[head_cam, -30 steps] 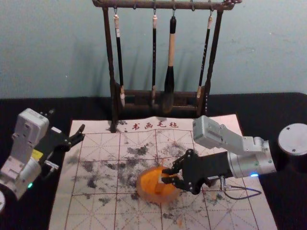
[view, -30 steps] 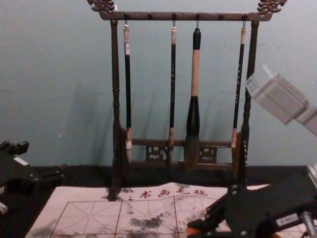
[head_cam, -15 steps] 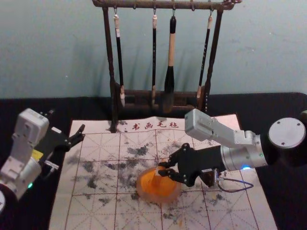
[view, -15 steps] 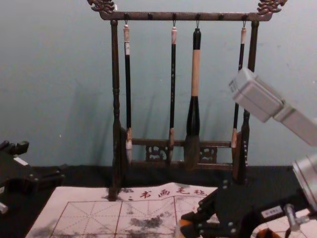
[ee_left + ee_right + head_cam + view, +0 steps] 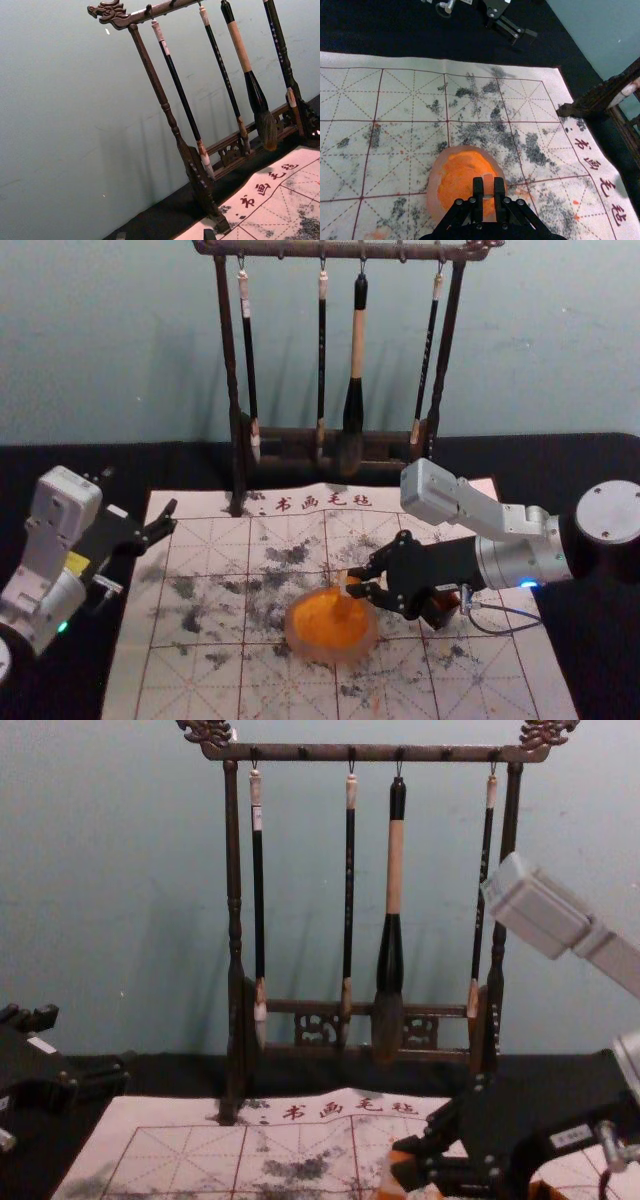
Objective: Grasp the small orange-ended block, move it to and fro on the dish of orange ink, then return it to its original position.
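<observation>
Pinching the small, pale, orange-tinted block (image 5: 488, 186) between the jaws of the right gripper (image 5: 350, 581), reaching in from the right of the head view. Holding it above the far right part of the round, translucent-rimmed dish of orange ink (image 5: 296, 642); contact between the block's lower end and the ink not possible to tell. Near the dish, under the right gripper, partly hidden: a small, dark, orange-tinged object (image 5: 438, 612). Parked off at the left edge of the white, red-gridded, ink-stained writing mat (image 5: 480, 680): the left gripper (image 5: 168, 517), with its jaws spread and nothing between them. Under the mat, a black-covered bench (image 5: 560, 465). Standing at the back, a dark carved wooden rack (image 5: 370, 753), with four hanging brushes (image 5: 395, 870), including a thick one with a pale wooden section in its handle.
</observation>
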### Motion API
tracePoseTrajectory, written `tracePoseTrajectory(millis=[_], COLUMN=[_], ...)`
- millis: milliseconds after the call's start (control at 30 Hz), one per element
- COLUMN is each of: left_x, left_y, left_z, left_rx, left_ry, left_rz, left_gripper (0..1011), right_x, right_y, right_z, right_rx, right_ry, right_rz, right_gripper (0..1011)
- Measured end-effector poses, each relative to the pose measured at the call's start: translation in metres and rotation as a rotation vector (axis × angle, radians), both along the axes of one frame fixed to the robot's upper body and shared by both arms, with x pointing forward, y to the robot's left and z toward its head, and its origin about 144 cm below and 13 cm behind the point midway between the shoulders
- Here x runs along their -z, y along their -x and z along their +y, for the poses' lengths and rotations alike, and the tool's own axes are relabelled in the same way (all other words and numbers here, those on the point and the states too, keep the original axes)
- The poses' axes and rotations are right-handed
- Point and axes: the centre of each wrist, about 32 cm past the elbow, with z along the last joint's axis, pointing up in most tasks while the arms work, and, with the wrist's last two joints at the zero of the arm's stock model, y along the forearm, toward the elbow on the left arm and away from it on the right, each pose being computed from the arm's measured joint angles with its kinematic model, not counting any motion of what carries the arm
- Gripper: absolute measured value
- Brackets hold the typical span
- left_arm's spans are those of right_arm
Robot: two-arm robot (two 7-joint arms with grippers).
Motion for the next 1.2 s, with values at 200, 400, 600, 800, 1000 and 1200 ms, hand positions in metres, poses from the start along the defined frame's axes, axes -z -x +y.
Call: tracePoseTrajectory(millis=[200,400,600,800,1000,1200], left_x=[0.000,0.000,0.000,0.000,0.000,0.000], left_y=[0.000,0.000,0.000,0.000,0.000,0.000], left_z=[0.000,0.000,0.000,0.000,0.000,0.000], left_rx=[0.000,0.000,0.000,0.000,0.000,0.000], left_ry=[0.000,0.000,0.000,0.000,0.000,0.000], left_rz=[0.000,0.000,0.000,0.000,0.000,0.000], left_gripper=[1001,1001,1001,1001,1001,1001], right_x=[-0.001,0.000,0.001,0.002,0.003,0.004], right_y=[0.007,0.014,0.021,0.024,0.023,0.019], right_z=[-0.007,-0.011,-0.012,-0.009,-0.003,0.004], right_rx=[0.000,-0.014,-0.038,-0.057,-0.068,-0.072], right_ry=[-0.007,-0.018,-0.021,-0.021,-0.025,-0.024], right_rz=[0.006,0.019,0.032,0.037,0.038,0.036], right_gripper=[104,104,104,104,104,104])
